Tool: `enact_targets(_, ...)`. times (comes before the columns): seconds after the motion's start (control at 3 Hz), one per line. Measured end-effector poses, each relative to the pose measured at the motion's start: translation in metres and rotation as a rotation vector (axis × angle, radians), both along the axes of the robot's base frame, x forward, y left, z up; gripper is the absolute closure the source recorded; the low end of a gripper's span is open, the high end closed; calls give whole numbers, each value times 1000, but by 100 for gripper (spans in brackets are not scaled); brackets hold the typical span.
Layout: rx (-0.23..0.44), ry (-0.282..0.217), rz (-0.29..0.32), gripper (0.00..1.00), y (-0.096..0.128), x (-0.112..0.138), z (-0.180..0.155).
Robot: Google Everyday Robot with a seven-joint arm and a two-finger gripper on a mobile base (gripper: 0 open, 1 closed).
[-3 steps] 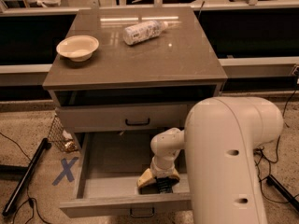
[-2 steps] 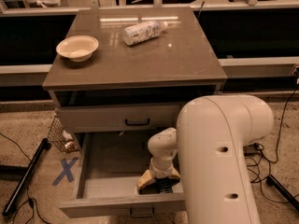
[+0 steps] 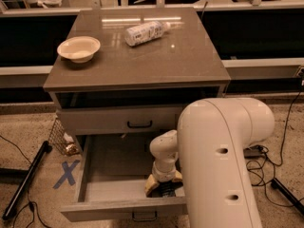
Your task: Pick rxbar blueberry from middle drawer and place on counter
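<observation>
The middle drawer [image 3: 102,194] is pulled out below the shut upper drawer [image 3: 118,120]. My gripper [image 3: 164,186] reaches down into its right front part, close to the floor of the drawer. A small dark thing [image 3: 167,190] right under the gripper looks like the rxbar blueberry; most of it is hidden by the gripper and my arm. The counter [image 3: 156,56] is the glossy grey-brown top of the cabinet.
On the counter a cream bowl [image 3: 78,48] sits at the left and a white bottle [image 3: 143,32] lies at the back middle. My large white arm link [image 3: 223,160] covers the drawer's right side. A wire basket [image 3: 61,139], a blue tape X [image 3: 66,173] and cables lie on the floor.
The large arm link has shifted a little to the left in view. The gripper stays at the same spot in the drawer.
</observation>
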State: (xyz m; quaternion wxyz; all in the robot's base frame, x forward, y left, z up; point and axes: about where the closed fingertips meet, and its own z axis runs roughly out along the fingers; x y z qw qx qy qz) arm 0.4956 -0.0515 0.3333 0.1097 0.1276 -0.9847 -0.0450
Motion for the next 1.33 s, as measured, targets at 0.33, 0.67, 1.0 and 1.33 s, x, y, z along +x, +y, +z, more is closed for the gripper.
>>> enact_targets(0.33,0,0,0,62,0,0,7)
enact_targets(0.67,0,0,0,84,0,0,16)
enact_targets(1.0,0,0,0,100,0,0,21)
enact_targets(1.33,90,-76,-29,100,-6,2,34)
